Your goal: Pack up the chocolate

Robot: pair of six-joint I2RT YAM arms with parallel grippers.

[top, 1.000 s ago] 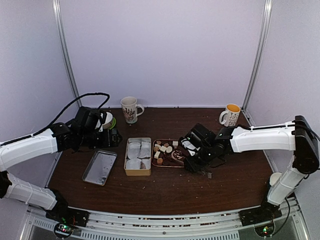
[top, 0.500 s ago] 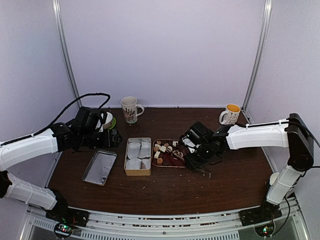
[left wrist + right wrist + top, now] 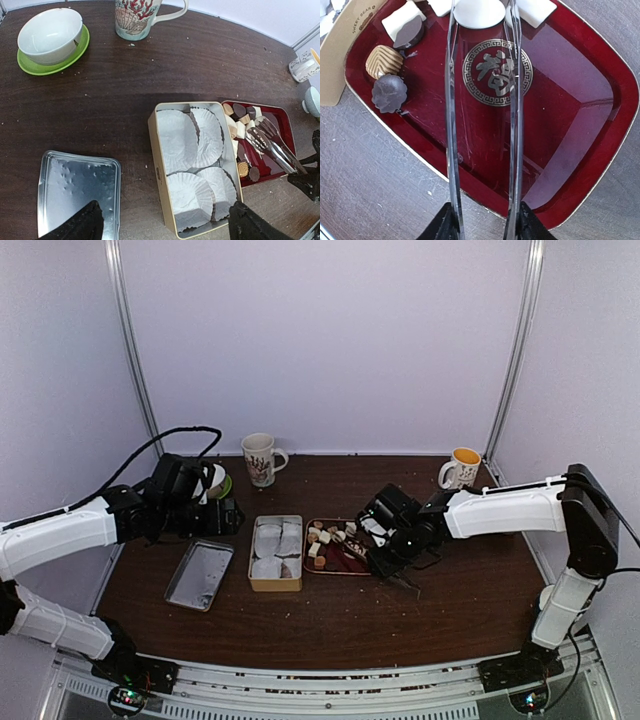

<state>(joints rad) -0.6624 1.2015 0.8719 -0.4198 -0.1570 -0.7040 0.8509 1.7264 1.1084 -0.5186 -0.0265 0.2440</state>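
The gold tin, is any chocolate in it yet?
No. The tin holds only empty white paper cups; the chocolates sit on the red tray.

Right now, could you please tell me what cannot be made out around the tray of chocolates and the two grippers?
Right wrist view: the top edge cuts off the round white chocolate and the tips of the long thin metal tongs, so contact is unclear.
Top external view: the right gripper hides part of the dark red tray; what lies on it is too small to count.
Left wrist view: the bottom edge cuts off the left gripper.
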